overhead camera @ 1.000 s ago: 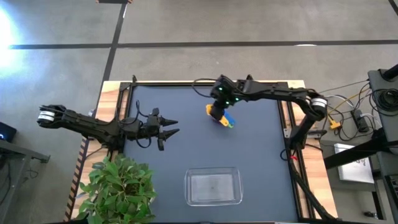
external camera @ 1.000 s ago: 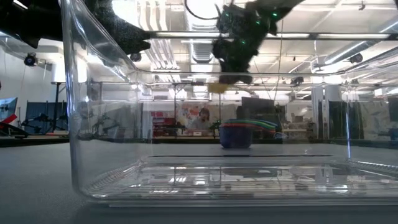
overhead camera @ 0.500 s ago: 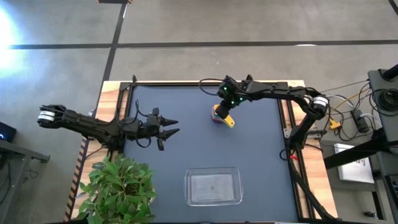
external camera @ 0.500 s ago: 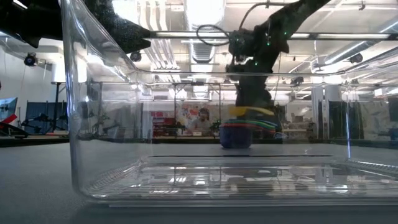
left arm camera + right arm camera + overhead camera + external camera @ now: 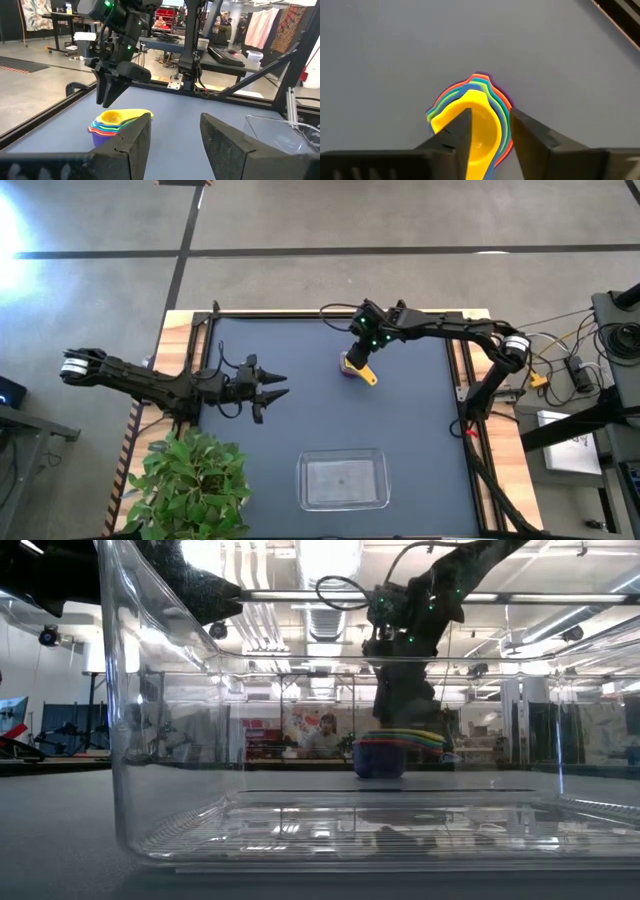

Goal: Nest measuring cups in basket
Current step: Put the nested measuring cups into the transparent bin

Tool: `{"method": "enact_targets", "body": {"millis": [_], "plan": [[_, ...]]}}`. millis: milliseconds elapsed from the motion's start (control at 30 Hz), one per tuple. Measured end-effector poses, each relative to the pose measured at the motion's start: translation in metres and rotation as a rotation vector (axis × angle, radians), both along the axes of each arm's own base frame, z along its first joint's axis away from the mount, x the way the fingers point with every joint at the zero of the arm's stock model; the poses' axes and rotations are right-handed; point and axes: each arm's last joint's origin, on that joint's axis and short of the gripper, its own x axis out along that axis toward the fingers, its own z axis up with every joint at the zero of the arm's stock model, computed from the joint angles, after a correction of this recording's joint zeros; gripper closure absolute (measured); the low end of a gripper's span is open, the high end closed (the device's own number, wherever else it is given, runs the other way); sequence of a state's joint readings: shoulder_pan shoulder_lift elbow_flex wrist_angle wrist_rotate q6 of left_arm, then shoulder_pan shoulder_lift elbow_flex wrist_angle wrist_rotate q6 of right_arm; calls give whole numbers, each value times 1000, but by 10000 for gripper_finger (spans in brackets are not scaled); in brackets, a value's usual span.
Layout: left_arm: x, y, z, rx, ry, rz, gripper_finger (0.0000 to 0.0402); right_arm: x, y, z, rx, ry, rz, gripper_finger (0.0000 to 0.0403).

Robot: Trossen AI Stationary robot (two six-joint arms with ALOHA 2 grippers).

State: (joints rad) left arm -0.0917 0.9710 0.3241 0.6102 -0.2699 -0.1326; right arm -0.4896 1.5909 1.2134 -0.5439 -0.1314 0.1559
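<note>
The measuring cups (image 5: 350, 367) stand nested in one stack on the dark table mat, toward its far side. The yellow cup (image 5: 480, 125) is on top and the purple one at the bottom, as the stack (image 5: 112, 130) shows in the left wrist view. My right gripper (image 5: 360, 352) hangs open just over the stack, fingers pointing down, one over the yellow cup's bowl and one just past its rim, apart from it. My left gripper (image 5: 282, 385) waits open at the table's left side. The clear basket (image 5: 303, 480) rests on its base near the near edge, with no cup in it.
A potted plant (image 5: 190, 480) stands at the near left corner, beside the left arm. Black rails (image 5: 470, 430) frame the mat. Bare mat lies between the stack and the basket. People (image 5: 325, 730) show in the room beyond the far edge.
My right gripper brought the yellow cup down from above the stack onto it, shifting slightly toward the far right. It then opened, leaving the yellow cup nested on top. The left arm kept still.
</note>
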Motion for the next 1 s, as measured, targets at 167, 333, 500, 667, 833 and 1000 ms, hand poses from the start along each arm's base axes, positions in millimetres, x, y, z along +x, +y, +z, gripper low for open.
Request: {"method": "enact_targets", "body": {"millis": [167,333,500,667,833,1000], "plan": [[0,0,0,0,2,0,247,-1,5,0,3,27,18,225],[0,0,0,0,5,0,247,-3,14,-2,19,89,37,188],[0,0,0,0,5,0,247,-4,25,-4,40,144,67,159],[0,0,0,0,5,0,247,-2,34,-5,52,169,87,127],[0,0,0,0,5,0,247,-3,38,-6,74,191,66,89],[0,0,0,0,5,0,247,-4,37,-7,29,212,39,45]]}}
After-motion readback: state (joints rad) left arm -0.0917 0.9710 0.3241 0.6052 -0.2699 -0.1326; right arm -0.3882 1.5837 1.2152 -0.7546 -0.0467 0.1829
